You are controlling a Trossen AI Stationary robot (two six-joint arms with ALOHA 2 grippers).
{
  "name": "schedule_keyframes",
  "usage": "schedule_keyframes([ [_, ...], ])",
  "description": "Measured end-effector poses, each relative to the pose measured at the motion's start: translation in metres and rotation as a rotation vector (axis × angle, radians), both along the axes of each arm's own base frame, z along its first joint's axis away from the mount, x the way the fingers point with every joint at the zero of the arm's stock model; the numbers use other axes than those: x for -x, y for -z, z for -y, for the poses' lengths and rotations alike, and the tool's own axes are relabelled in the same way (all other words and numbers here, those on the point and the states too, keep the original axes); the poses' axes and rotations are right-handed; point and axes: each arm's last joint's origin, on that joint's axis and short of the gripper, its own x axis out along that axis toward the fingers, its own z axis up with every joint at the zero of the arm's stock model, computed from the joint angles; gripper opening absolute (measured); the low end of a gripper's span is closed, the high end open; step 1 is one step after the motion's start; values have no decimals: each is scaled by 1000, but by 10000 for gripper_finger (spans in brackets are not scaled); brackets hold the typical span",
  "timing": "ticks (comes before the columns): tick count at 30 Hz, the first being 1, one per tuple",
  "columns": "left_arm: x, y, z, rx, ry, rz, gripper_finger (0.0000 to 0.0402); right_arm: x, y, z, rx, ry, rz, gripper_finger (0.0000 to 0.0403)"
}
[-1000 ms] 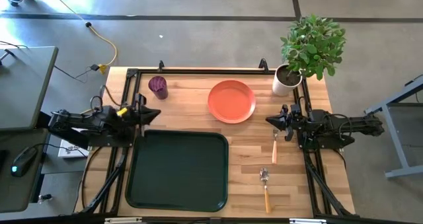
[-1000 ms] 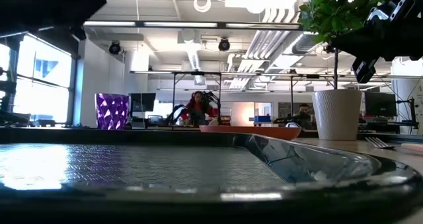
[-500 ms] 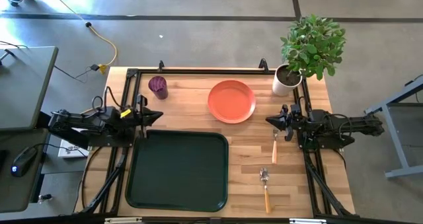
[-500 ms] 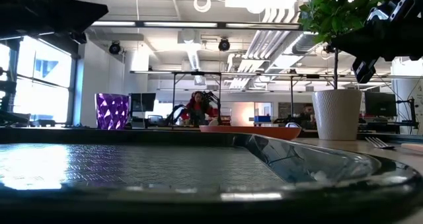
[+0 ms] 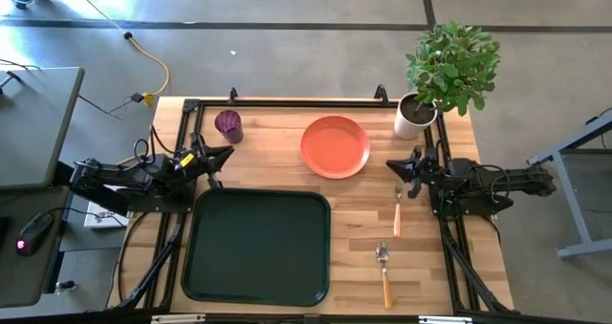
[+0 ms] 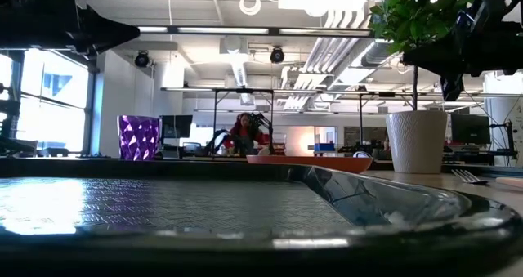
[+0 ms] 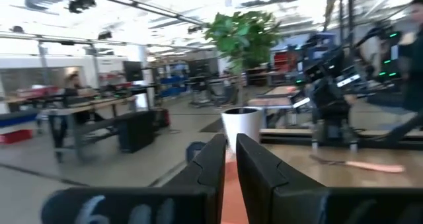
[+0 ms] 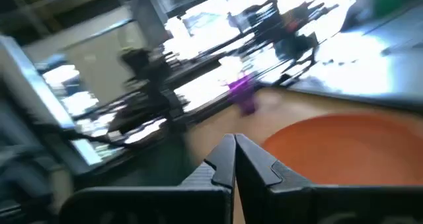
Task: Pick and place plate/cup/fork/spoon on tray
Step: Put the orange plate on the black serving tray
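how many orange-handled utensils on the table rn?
2. The fork lies on the wood right of the tray, just below the right tool. The spoon lies nearer the front edge, below the fork. Neither is on the tray; none looks hidden.

No writing here can be read with any certainty. On the dark housing of the left gripper [image 7: 228, 174], low in the left wrist view, stand pale blurred marks that look like digits, perhaps a 6 among them, but I cannot make them out. The tray [image 5: 256, 246], plate [image 5: 335, 146], cup [image 5: 229, 125] and white pot [image 5: 411, 117] show no label or brand. Signs and screens in the room behind the table are too small and too blurred to read.
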Motion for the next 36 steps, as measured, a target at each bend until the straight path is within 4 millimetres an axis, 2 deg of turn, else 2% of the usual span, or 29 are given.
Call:
schedule_keyframes([
  [6, 0, 0, -1, 10, -22, 1, 52, 1, -5, 2, 32, 84, 39, 0],
  [15, -5, 6, 0, 183, 12, 15, 83, 6, -26, 1, 189, 76, 206, 0],
  [19, -12, 14, 0, 243, 0, -43, 100, 5, -24, 1, 199, 61, 178, 0],
  [22, -20, 16, -1, 295, 0, -36, 110, 1, -19, -1, 166, -23, 145, 0],
  [26, -35, 8, -4, 293, -16, -62, 119, -6, -14, -3, 150, -75, 89, 1],
  [31, -65, -8, -10, 290, -70, -174, 126, -12, -14, 0, 129, 62, 67, 6],
  [36, -103, -27, -26, 289, -91, -266, 133, -16, -18, 1, 75, 89, 126, 55],
])
